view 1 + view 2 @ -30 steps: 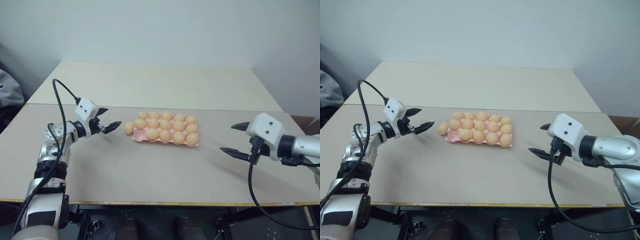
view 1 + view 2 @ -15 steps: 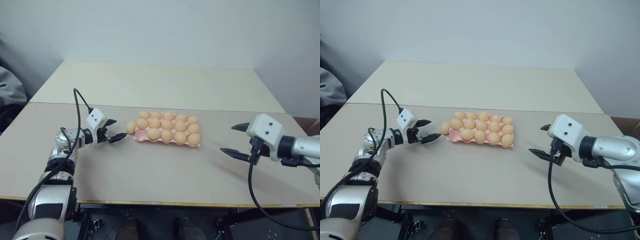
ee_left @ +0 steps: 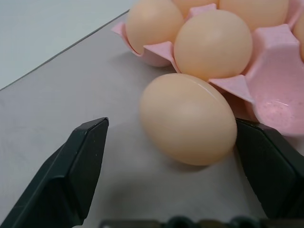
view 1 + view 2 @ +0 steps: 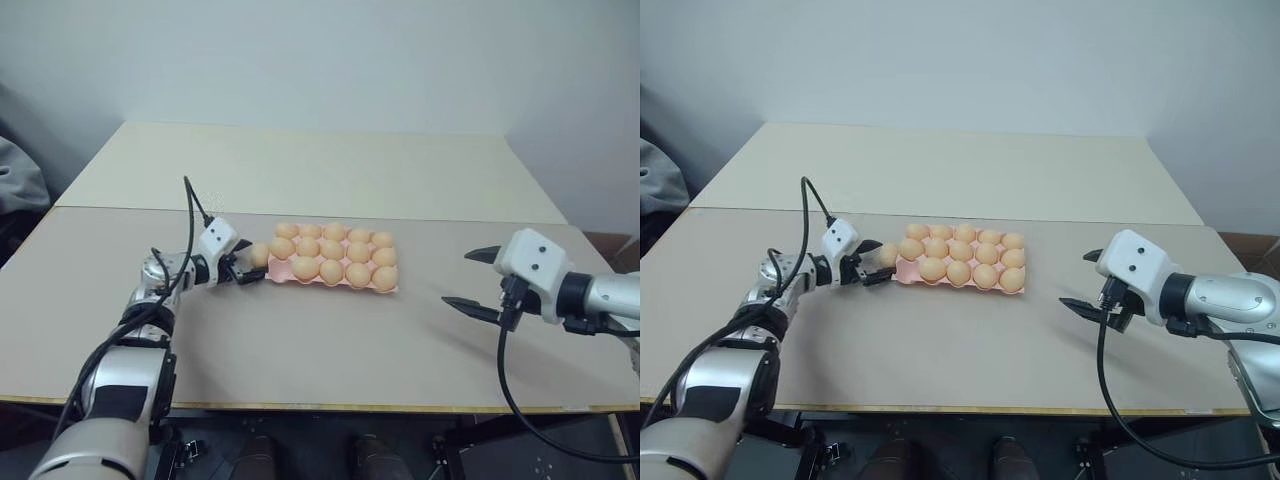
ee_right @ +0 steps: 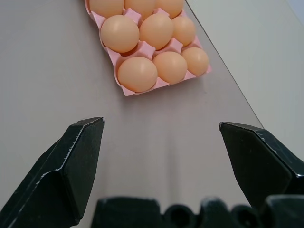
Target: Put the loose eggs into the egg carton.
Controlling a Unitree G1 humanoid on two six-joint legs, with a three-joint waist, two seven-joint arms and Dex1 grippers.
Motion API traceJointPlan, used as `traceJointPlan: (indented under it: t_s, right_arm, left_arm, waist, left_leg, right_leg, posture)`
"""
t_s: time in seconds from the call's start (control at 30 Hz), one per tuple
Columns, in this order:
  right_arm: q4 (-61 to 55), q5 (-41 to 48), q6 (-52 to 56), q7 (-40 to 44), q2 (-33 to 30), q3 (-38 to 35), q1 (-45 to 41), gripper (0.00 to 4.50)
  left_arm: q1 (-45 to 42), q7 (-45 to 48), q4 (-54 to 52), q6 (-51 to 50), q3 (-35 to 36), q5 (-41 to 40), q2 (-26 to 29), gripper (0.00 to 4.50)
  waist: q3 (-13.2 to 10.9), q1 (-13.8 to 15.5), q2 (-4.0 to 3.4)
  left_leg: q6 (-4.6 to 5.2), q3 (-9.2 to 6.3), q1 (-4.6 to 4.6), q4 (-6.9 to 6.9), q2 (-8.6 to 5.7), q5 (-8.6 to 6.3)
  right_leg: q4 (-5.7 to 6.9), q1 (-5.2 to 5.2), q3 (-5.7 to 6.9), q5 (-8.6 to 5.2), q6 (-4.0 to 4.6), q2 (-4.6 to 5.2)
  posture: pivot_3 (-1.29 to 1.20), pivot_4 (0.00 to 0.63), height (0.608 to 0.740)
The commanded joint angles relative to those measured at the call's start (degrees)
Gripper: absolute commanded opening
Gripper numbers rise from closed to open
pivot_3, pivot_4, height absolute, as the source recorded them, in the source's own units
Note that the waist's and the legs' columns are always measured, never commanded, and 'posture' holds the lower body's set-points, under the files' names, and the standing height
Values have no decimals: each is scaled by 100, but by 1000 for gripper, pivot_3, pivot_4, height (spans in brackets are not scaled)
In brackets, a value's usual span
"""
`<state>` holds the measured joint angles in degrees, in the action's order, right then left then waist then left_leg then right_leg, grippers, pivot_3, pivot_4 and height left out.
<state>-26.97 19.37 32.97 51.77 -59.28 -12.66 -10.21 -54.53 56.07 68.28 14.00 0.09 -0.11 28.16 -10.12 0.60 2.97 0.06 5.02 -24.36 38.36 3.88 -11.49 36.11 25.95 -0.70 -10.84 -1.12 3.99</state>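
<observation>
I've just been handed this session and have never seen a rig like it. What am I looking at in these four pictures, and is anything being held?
It is a two-armed humanoid robot at a table. The two wide pictures come from cameras on its head, looking down over both arms. The two close-ups come from cameras on its wrists, looking along the black fingers.

On the table lies a pink egg carton, nearly full of eggs. One loose egg lies on the table against the carton's left end, beside an empty cup.

The left gripper is open with its fingers either side of that egg, not closed on it. The right gripper hangs open above the table, right of the carton. Nothing is held.
</observation>
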Motion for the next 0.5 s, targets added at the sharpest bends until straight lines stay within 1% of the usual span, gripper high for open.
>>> traceJointPlan:
  t_s: [0.03, 0.13, 0.23, 0.4, 0.43, 0.5]
  right_arm:
    - [-155, 4, 24, -63, -88, -292, -3, 4500]
    - [-159, -7, 27, -78, -80, -280, -6, 4500]
    - [-162, -10, 34, -88, -79, -281, -3, 4500]
    - [-175, 14, 41, -79, -81, -287, -5, 4500]
    - [-170, 12, 38, -80, -79, -275, -11, 4500]
    - [-154, -2, 24, -79, -81, -240, -33, 4500]
  left_arm:
    - [-212, -203, 125, 180, 77, 24, -66, 4442]
    - [-207, -267, 194, 228, 101, 28, -111, 4442]
    - [-185, -188, 213, 239, 195, -76, -146, 3903]
    - [-149, -58, 192, 258, 239, -52, -109, 2282]
    - [-136, -70, 195, 268, 234, -33, -100, 2133]
    - [-111, -180, 207, 255, 175, 62, -68, 1996]
  waist:
    - [0, 3, 0]
    - [0, -4, 0]
    - [0, -5, 0]
    - [0, -3, 0]
    - [0, -4, 0]
    - [0, -3, 0]
  left_leg:
    - [0, 0, 0, 0, 0, 0]
    - [0, 0, 1, 0, 0, 0]
    - [0, 0, 1, 0, 0, 0]
    - [0, -1, 1, 0, 0, 0]
    - [0, 0, 1, 0, 0, 0]
    - [0, 0, 1, 0, 0, 0]
  right_leg:
    - [0, 0, 0, 0, -1, 0]
    - [1, 0, 0, -1, -2, 0]
    - [1, 0, 0, 0, 0, 0]
    - [1, 0, 0, 0, -1, -1]
    - [1, 0, 0, 0, -1, -1]
    - [1, 0, 0, 0, -1, 0]
  posture:
    - [0, 150, 740]
    - [0, 150, 740]
    - [0, 150, 740]
    - [0, 150, 740]
    - [0, 150, 740]
    - [0, 150, 740]
